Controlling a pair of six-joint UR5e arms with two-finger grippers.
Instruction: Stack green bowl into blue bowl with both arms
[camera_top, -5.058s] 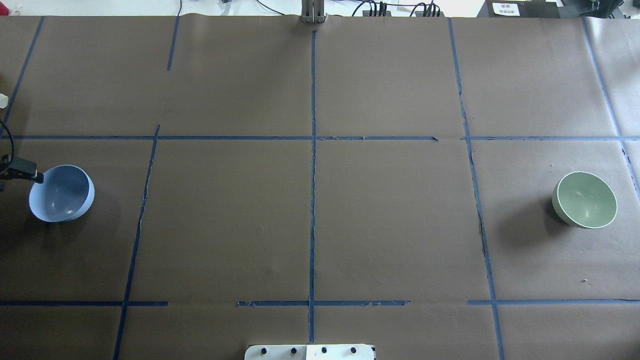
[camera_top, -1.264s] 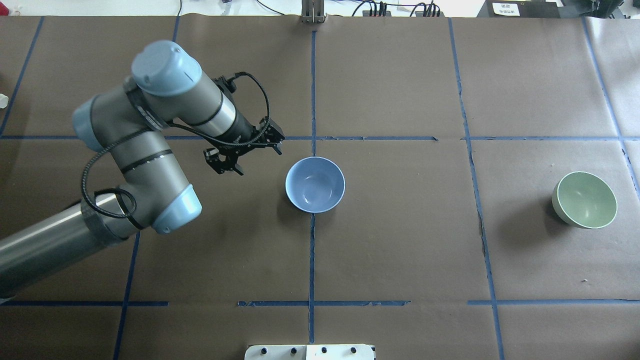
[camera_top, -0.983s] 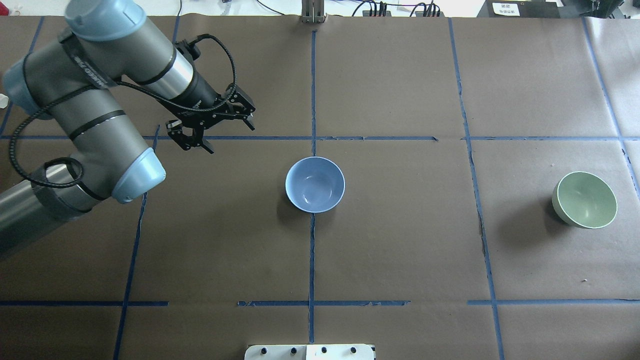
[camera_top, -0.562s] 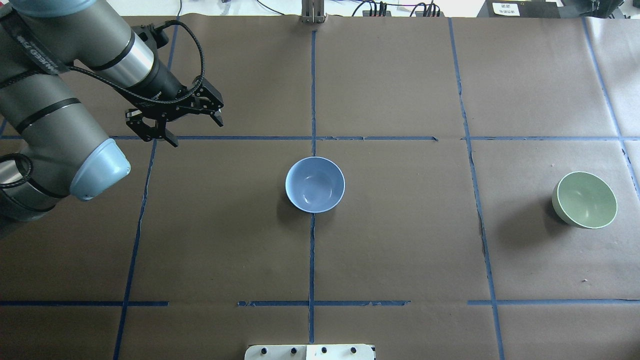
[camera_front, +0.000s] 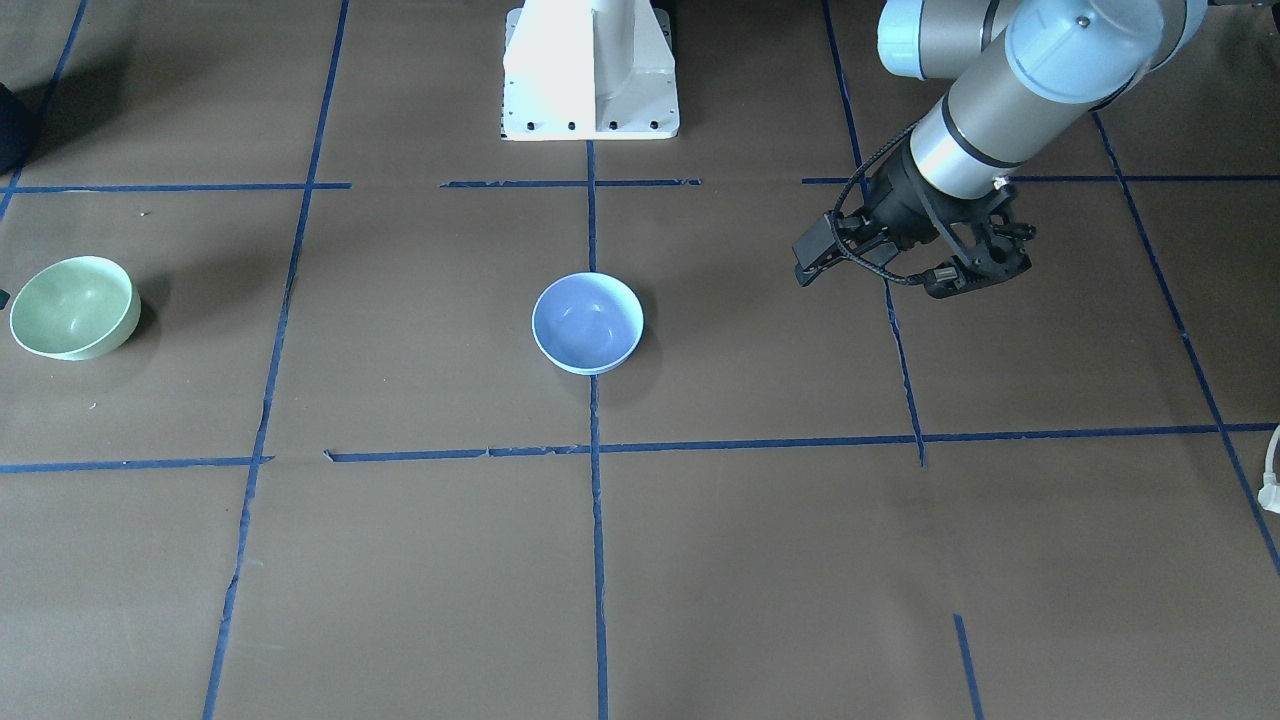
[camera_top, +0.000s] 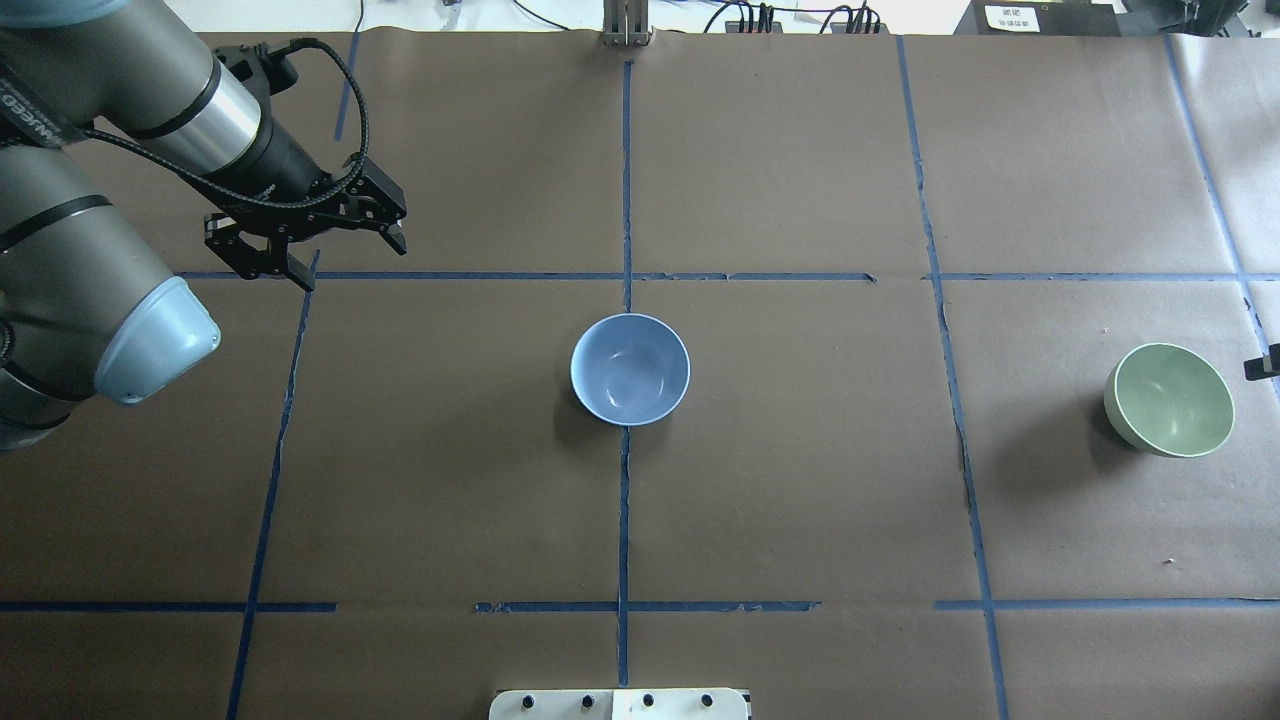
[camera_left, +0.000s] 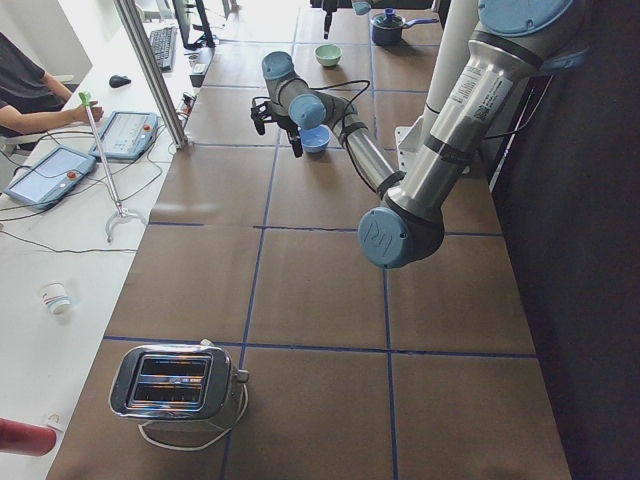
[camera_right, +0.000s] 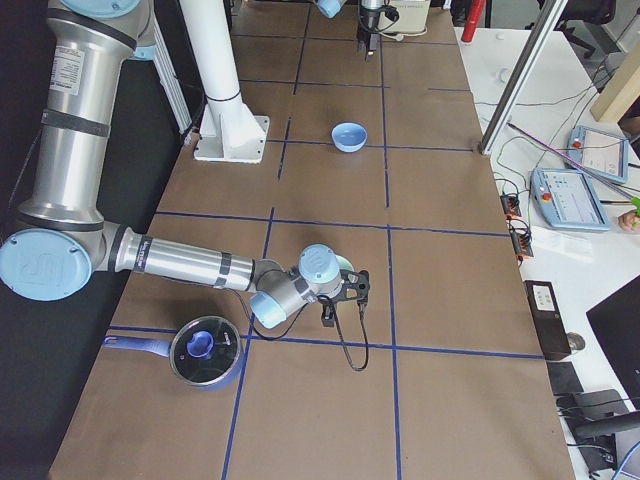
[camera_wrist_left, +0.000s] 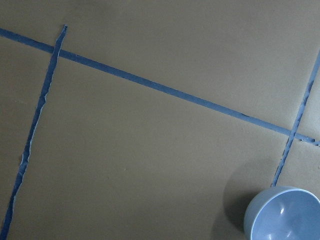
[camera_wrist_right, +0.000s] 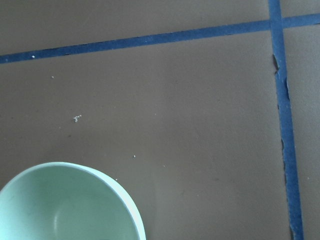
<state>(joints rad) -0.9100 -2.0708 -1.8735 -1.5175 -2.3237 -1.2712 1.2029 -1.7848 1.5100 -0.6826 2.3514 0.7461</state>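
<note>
Front: left hand (camera_front: 888, 272) spread wide, empty, well apart from pale blue smooth round bowl (camera_front: 587, 322) on tabletop (camera_front: 400, 560). Overhead: withdrawn farther since release; right hand (camera_top: 1262, 367) newly in, just beside pale green smooth round bowl (camera_top: 1170, 400), spread untellable. Green pickup next, likely.

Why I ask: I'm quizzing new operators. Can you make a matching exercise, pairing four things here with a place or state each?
Things
1. blue bowl
2. green bowl
3. left end effector
4. toaster

Places or states
A. open, holding nothing
B. centre of the table, on a tape line
C. table's end on the robot's left
D. near the table's end on the robot's right

Pairs: 1-B, 2-D, 3-A, 4-C
</note>
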